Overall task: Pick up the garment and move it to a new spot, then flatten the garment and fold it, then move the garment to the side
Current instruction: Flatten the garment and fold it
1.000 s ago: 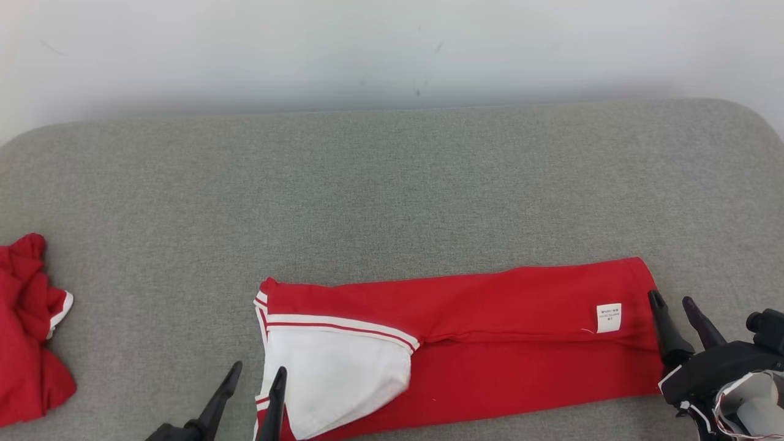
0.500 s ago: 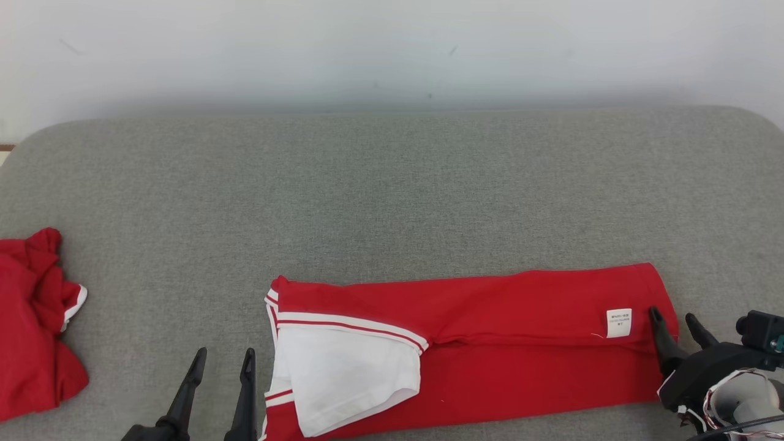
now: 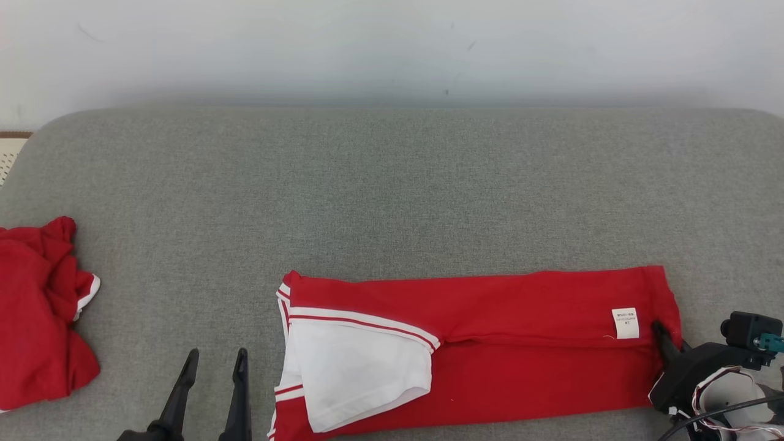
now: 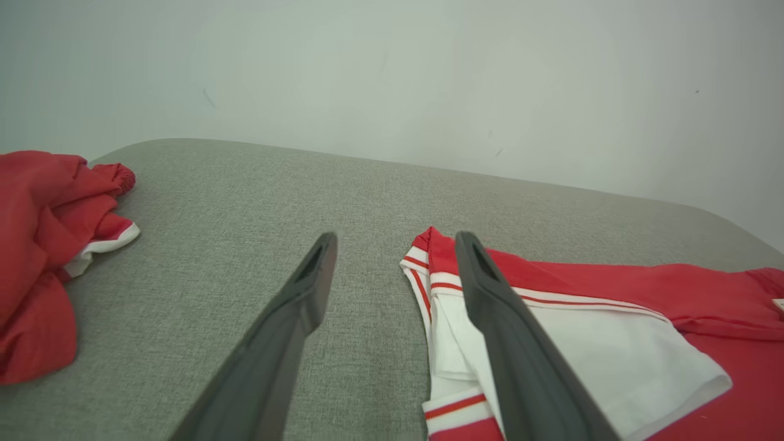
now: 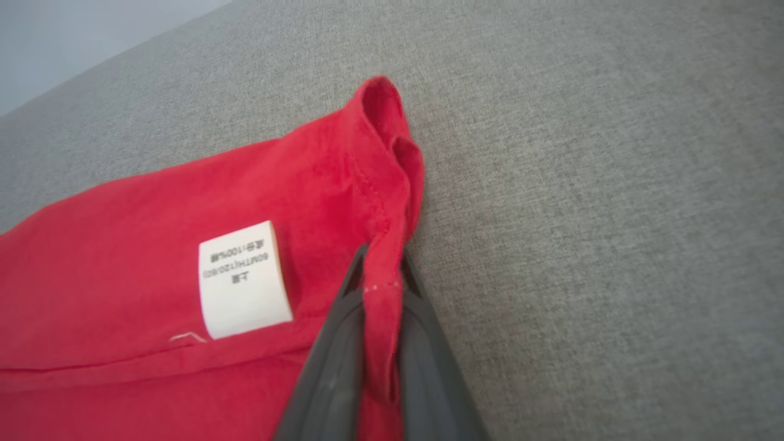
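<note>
The garment (image 3: 520, 318) is red and lies folded into a long strip on the grey cushion (image 3: 392, 202), with a white panel (image 3: 361, 373) and striped trim at its left end. My right gripper (image 3: 661, 331) is shut on the hem at the strip's right end, beside the white label (image 3: 625, 323). The right wrist view shows the red hem (image 5: 383, 233) pinched between my right gripper (image 5: 380, 263) fingers. My left gripper (image 3: 217, 354) stands open on the cushion, just left of the striped end and apart from it. In the left wrist view, my left gripper (image 4: 395, 242) holds nothing beside the garment (image 4: 612, 288).
A second red garment (image 3: 37, 312) lies crumpled at the cushion's left edge, also seen as a crumpled red heap (image 4: 43, 245) in the left wrist view. A pale wall (image 3: 392, 49) rises behind the cushion. Bare grey cushion stretches behind the strip.
My right gripper has shut on the garment's right hem. The left gripper has drawn back left, off the striped end. The head camera has shifted, so the whole picture slid right.
</note>
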Motion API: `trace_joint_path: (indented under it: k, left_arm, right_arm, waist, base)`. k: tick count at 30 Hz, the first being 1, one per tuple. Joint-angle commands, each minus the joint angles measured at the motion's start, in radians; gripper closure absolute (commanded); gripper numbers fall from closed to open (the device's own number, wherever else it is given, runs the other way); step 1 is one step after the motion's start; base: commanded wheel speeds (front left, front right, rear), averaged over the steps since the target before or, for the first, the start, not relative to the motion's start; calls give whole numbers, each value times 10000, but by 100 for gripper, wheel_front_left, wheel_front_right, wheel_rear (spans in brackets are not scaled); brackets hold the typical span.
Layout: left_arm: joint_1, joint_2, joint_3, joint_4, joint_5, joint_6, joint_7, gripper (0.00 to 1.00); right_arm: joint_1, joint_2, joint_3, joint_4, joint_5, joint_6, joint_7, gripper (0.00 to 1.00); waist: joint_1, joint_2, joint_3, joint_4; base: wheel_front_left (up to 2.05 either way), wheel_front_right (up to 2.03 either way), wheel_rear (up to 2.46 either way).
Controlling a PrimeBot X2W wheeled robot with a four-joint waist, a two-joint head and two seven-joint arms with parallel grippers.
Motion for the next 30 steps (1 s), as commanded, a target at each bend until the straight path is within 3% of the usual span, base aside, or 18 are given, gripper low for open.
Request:
trace_joint_path:
  k: [1,3,10,15,17,30]
  left_arm:
    - [155,-22,70,-28,45,-41,-42,0]
    - [372,-156,289,-83,139,-126,-42,0]
    - [550,-282,548,-144,192,-230,-43,0]
    - [939,-373,1104,-359,41,-61,-43,0]
    - [978,-377,1138,-350,35,-71,-43,0]
    - [1083,-398,1237,-273,31,-162,-43,0]
  right_arm:
    - [-127,-98,18,60,81,-6,-108,100]
    - [-192,-556,-115,341,179,-7,-383,100]
    - [-396,-1245,-376,615,95,-7,-716,100]
    - [-336,-842,-275,-1486,603,-6,-381,100]
    - [-238,-840,-273,-1850,738,-6,-250,100]
    - [1162,-416,-59,-7111,3262,-1,1894,100]
  waist:
    - [0,0,-34,-27]
    - [0,0,-137,-140]
    - [0,0,-291,-421]
    - [0,0,-614,-855]
    - [0,0,-659,-860]
    - [0,0,-833,-631]
  base:
    - [0,0,0]
    - [0,0,0]
    - [0,0,0]
    - [0,0,0]
    - [0,0,0]
    - [0,0,0]
